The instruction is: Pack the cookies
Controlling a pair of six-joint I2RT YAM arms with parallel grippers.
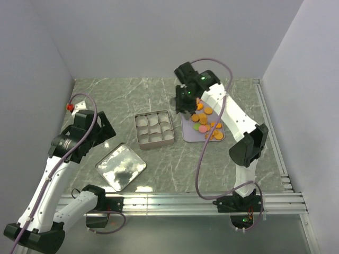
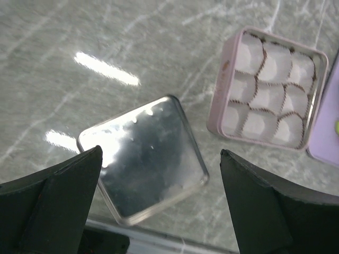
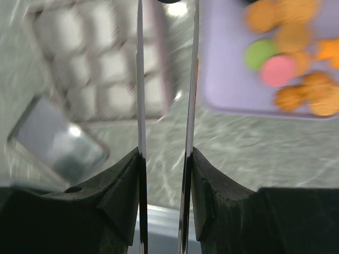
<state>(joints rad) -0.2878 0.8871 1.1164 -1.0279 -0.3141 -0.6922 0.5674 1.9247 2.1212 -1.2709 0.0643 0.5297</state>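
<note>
Right gripper (image 1: pixel 186 110), jaws narrowly apart with a dark cookie between, is held above small flat orange, pink and green cookies (image 1: pixel 205 124) on a lavender rectangular tray (image 1: pixel 186 136), 3 o'clock of the square compartmented tin (image 1: pixel 139 129), presumably carrying it to the tin.

We see the compartment tin (image 1: pixel 154 127) on the marbled tabletop (image 1: pixel 122 95). Just right of it sits the lavender tray (image 1: pixel 187 134) with the cookies (image 1: pixel 205 120), and the right hand (image 1: pixel 185 108) hangs over its far-left corner. Near-left of the tin lies a shiny lid (image 1: pixel 121 166).
</note>
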